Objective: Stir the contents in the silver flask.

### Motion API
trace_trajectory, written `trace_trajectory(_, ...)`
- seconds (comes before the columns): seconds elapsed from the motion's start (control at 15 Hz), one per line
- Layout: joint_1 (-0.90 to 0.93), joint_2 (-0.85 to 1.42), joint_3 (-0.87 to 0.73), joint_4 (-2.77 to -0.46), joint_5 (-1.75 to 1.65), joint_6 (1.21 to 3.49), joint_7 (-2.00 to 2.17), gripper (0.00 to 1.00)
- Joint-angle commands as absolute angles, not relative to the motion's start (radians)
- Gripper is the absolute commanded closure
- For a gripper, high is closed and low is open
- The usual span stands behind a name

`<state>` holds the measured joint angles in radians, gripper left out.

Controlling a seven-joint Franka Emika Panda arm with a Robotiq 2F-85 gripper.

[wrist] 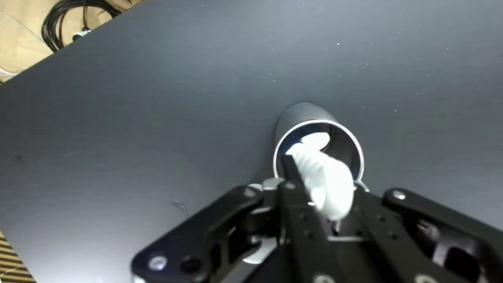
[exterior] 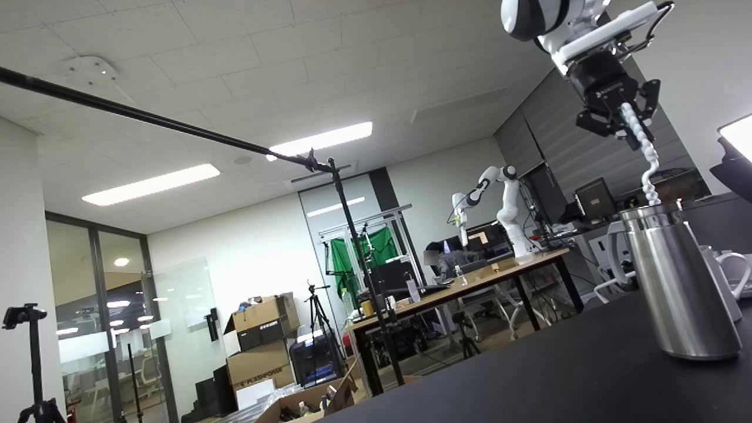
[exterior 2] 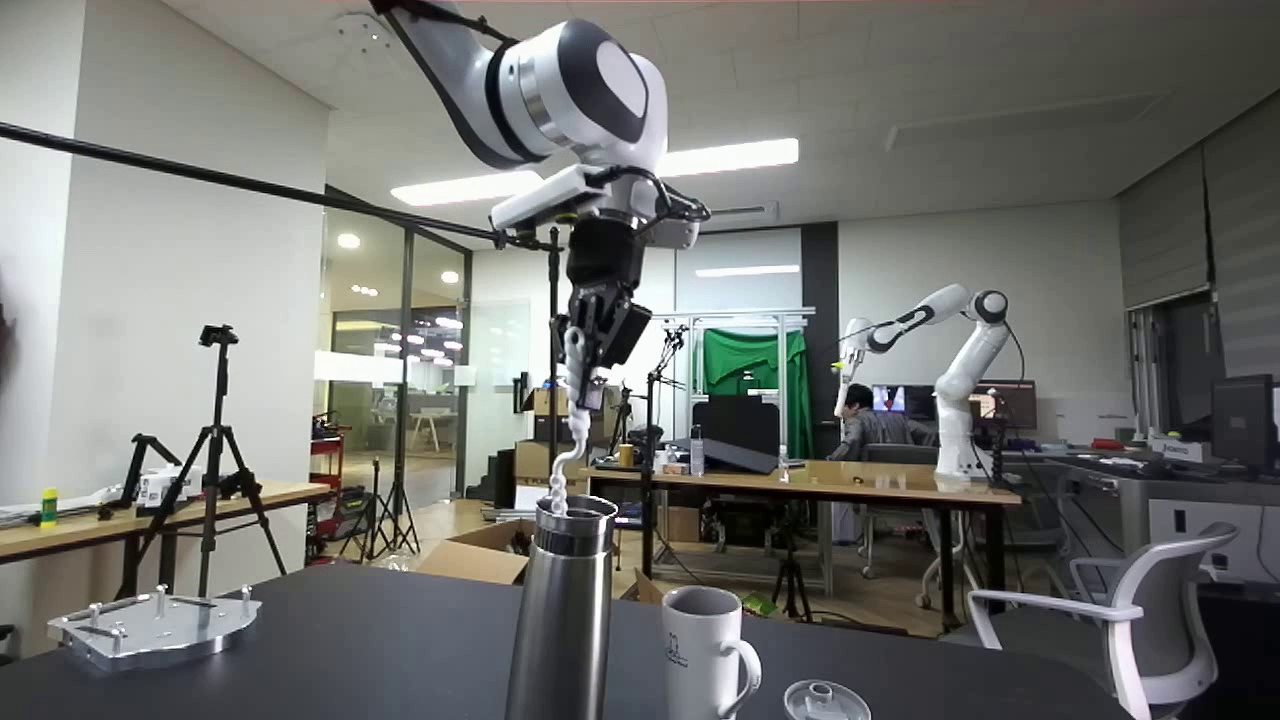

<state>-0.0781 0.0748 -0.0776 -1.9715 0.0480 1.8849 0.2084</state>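
Black table (exterior 2: pixel 330 640) bears silver flask (exterior 2: pixel 564 625), upright, left of white mug (exterior 2: pixel 696 655). Flask probably rigid, rather heavy, maybe slippery; if steadying needed, better hold at middle body. Gripper (exterior: pixel 638 134) clamped on white twisted stirrer (exterior: pixel 650 154), likely light; lower end inside flask.

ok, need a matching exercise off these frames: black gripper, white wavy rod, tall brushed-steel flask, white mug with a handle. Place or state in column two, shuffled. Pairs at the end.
Column one
1. black gripper
2. white wavy rod
3. tall brushed-steel flask
4. white mug with a handle

Column two
A. standing beside the flask, small dark drawing on its side
B. lower end inside the flask's mouth
C. above the flask, closed on the rod
D. grey-silver, open at the top, rod reaching in

Pairs: 1-C, 2-B, 3-D, 4-A
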Motion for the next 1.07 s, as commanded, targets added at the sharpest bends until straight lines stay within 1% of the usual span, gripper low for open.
trace_trajectory(0.0,-0.088,0.123,-0.088,-1.963,0.067,1.895,0.197,0.96)
trace_trajectory(1.0,0.004,-0.009,-0.003,-1.919,0.021,1.833,0.208,0.96)
